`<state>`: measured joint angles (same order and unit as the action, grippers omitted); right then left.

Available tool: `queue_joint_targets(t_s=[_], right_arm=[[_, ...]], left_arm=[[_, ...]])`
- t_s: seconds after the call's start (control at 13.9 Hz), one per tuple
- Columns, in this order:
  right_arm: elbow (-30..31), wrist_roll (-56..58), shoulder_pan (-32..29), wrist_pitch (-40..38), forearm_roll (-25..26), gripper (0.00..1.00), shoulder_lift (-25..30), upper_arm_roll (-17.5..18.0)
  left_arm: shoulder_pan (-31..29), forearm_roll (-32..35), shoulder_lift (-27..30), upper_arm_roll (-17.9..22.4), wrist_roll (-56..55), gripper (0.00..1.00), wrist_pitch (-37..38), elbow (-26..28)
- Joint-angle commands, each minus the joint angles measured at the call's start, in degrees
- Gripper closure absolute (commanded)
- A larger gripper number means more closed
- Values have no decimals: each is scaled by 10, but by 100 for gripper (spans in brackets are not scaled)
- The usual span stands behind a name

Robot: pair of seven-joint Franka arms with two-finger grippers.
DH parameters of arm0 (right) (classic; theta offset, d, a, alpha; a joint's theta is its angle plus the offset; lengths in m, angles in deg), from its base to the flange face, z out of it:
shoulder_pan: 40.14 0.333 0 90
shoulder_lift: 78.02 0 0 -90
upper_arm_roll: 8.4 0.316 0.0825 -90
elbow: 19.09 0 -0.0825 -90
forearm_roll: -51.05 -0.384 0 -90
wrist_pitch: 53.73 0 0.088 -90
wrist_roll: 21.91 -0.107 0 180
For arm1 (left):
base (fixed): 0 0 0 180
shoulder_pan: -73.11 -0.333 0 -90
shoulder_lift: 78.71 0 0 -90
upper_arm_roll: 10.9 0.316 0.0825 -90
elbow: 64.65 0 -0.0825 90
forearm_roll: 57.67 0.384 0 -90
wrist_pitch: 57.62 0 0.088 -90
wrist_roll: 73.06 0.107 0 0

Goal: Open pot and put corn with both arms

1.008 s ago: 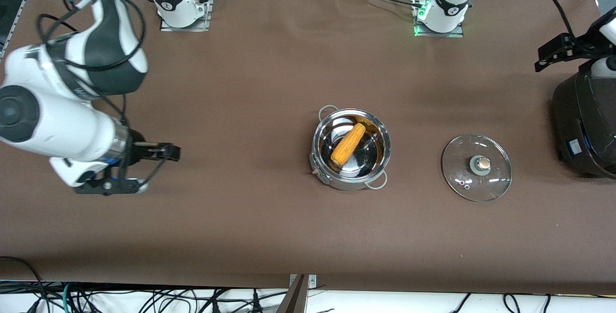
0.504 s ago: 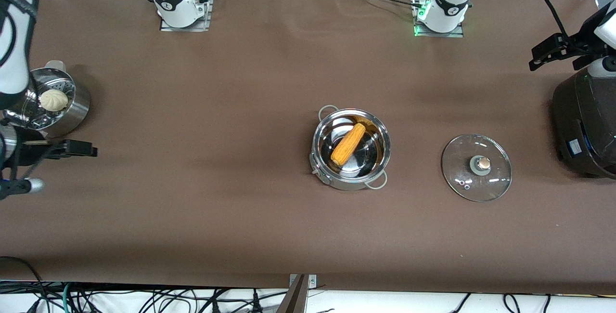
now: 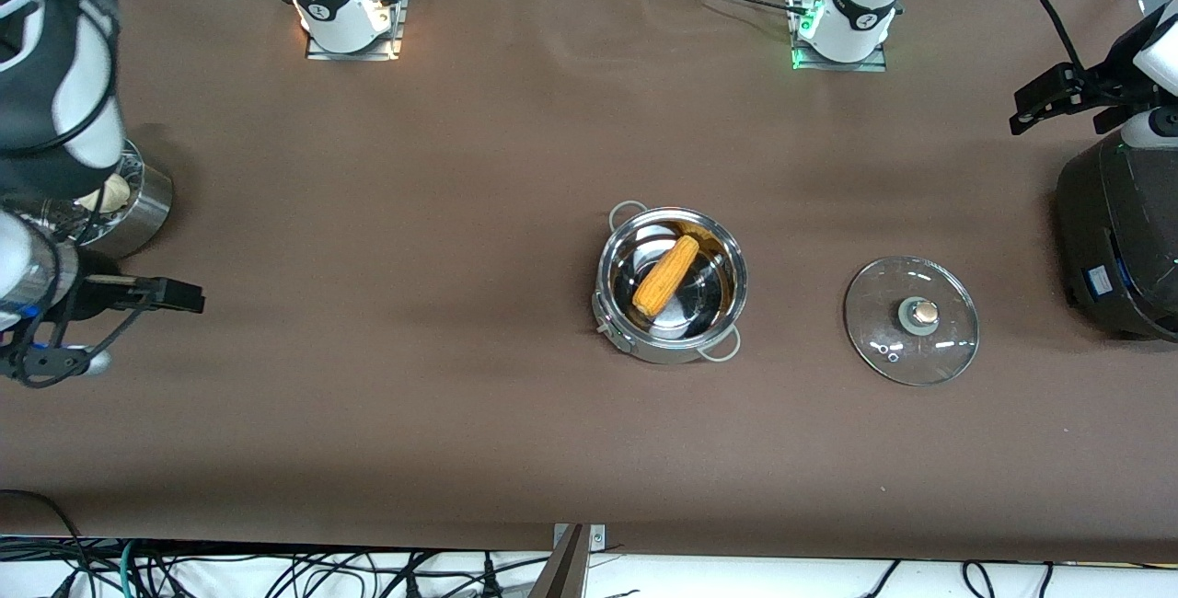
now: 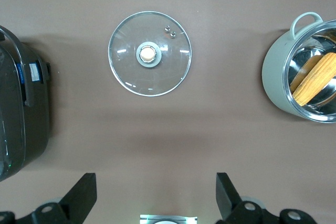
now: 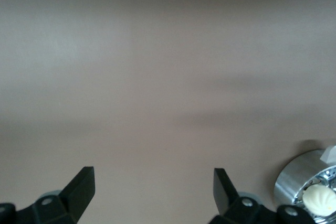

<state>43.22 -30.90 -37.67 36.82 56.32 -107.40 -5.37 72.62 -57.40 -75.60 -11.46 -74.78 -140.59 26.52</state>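
Note:
The steel pot (image 3: 670,340) stands uncovered at mid-table with the yellow-orange corn (image 3: 666,275) lying slantwise inside it. Its glass lid (image 3: 911,320) lies flat on the table beside it, toward the left arm's end. My left gripper (image 3: 1031,110) hangs open over the table next to the black cooker; its wrist view shows the lid (image 4: 149,53), the pot (image 4: 278,77) and the corn (image 4: 315,77) past the empty gripper (image 4: 156,190). My right gripper (image 3: 184,296) is open and empty over bare table at the right arm's end; the right wrist view shows that gripper (image 5: 153,184) over brown cloth.
A large black cooker (image 3: 1118,239) stands at the left arm's end. A steel steamer basket (image 3: 147,202) holding a white bun (image 5: 321,199) stands at the right arm's end, mostly covered by the right arm. Brown cloth lies bare around the pot.
The right arm has drawn away from the pot toward its own end of the table and now covers most of the steamer. The left gripper has barely shifted. Pot, corn and lid are unmoved.

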Motion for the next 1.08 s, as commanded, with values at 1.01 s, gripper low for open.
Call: queue_joint_targets(t_s=[1.01], right_arm=[[356, 61, -55, -5, -65, 0, 320, -12]], left_arm=[[-3, 10, -12, -8, -2, 0, 22, -25]])
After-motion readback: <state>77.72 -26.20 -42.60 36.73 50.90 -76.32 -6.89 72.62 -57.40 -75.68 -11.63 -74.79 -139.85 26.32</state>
